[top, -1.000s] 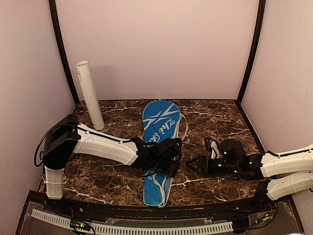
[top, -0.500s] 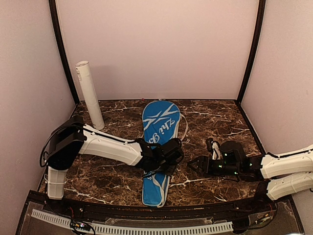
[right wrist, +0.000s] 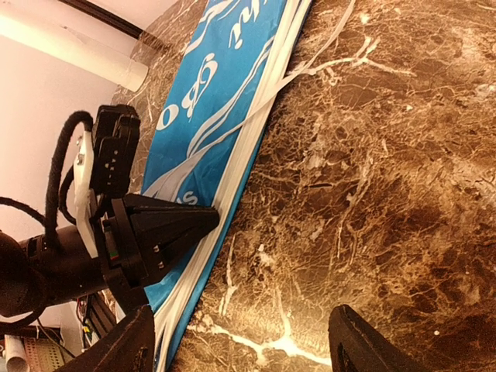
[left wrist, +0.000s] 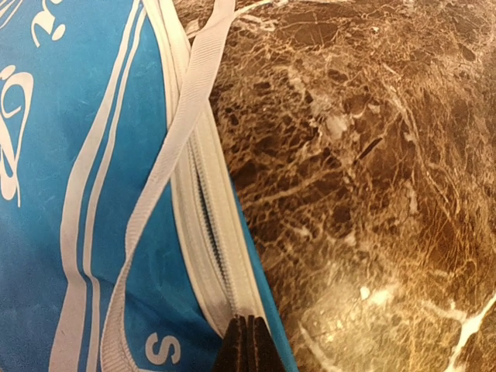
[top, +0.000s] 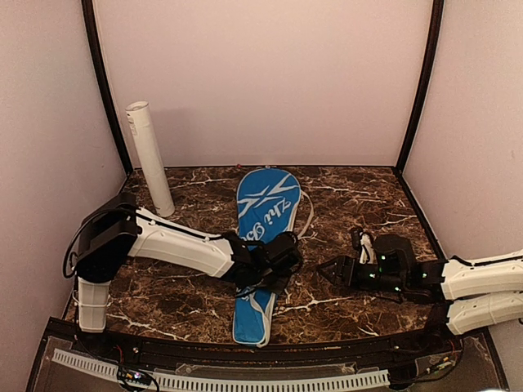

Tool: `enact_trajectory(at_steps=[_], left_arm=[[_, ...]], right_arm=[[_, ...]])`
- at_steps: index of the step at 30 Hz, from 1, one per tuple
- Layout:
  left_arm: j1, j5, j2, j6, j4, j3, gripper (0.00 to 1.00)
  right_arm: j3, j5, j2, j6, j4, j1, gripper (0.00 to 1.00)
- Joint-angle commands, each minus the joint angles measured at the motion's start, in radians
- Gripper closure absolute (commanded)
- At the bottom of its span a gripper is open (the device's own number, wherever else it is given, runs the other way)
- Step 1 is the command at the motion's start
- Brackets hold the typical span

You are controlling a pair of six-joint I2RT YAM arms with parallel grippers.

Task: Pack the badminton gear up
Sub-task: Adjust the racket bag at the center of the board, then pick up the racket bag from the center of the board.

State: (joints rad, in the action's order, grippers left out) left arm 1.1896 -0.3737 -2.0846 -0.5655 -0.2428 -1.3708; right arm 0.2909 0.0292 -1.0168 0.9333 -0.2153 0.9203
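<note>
The big blue racket-shaped fabric cover with white lettering (top: 263, 220) lies mid-worktop (top: 368, 196), running 12 to 6 o'clock. It looks light and floppy, likely best taken by its white zipper edge (left wrist: 208, 232). The left end effector (left wrist: 245, 341) sits closed tight at that edge, at the cover's 4 o'clock. The right end effector (right wrist: 242, 345) gapes wide, empty.

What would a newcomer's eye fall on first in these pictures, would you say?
The big blue racket cover with white lettering, lying lengthwise in the middle of the dark marble table. The left gripper is pinched shut right at its white zip edge, while the right gripper stands open to the right. A long white tube leans in the far left corner.
</note>
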Motion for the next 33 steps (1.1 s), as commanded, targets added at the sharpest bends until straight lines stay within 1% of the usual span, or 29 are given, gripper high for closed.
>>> enact_trajectory(at_steps=[1, 5, 11, 15, 17, 20, 24, 26, 28, 30, 32, 33], left_arm=[[0.007, 0.056, 0.098, -0.022, -0.022, 0.111, 1.0], [0.007, 0.131, 0.239, -0.009, 0.113, 0.224, 1.0], [0.007, 0.291, 0.443, -0.026, 0.366, 0.458, 1.0], [0.007, 0.38, 0.557, -0.043, 0.481, 0.577, 1.0], [0.007, 0.418, 0.604, -0.044, 0.503, 0.617, 1.0], [0.006, 0.471, 0.661, -0.044, 0.52, 0.664, 1.0], [0.006, 0.503, 0.722, -0.043, 0.517, 0.705, 1.0], [0.007, 0.469, 0.723, -0.022, 0.453, 0.697, 1.0], [0.007, 0.412, 0.7, 0.019, 0.357, 0.638, 1.0], [0.007, 0.338, 0.653, 0.052, 0.256, 0.555, 0.92], [0.007, 0.29, 0.59, 0.074, 0.195, 0.473, 0.8], [0.006, 0.269, 0.56, 0.077, 0.173, 0.441, 0.78]], right_arm=[[-0.003, 0.052, 0.032, 0.004, 0.013, -0.008, 0.22], [-0.004, 0.082, 0.047, 0.015, 0.012, -0.009, 0.2], [-0.014, 0.081, 0.031, 0.035, 0.004, -0.046, 0.2], [-0.039, 0.024, 0.044, 0.022, -0.024, -0.103, 0.25], [-0.048, 0.001, 0.052, 0.004, -0.026, -0.14, 0.27], [-0.064, -0.049, 0.064, -0.023, -0.037, -0.216, 0.31], [-0.072, -0.121, 0.049, -0.051, -0.074, -0.313, 0.33], [-0.051, -0.144, 0.03, -0.068, -0.069, -0.338, 0.35], [-0.029, -0.151, 0.016, -0.081, -0.063, -0.343, 0.35], [-0.014, -0.158, 0.006, -0.083, -0.062, -0.344, 0.35], [-0.006, -0.162, -0.001, -0.085, -0.062, -0.344, 0.35], [-0.004, -0.161, 0.0, -0.087, -0.055, -0.344, 0.35]])
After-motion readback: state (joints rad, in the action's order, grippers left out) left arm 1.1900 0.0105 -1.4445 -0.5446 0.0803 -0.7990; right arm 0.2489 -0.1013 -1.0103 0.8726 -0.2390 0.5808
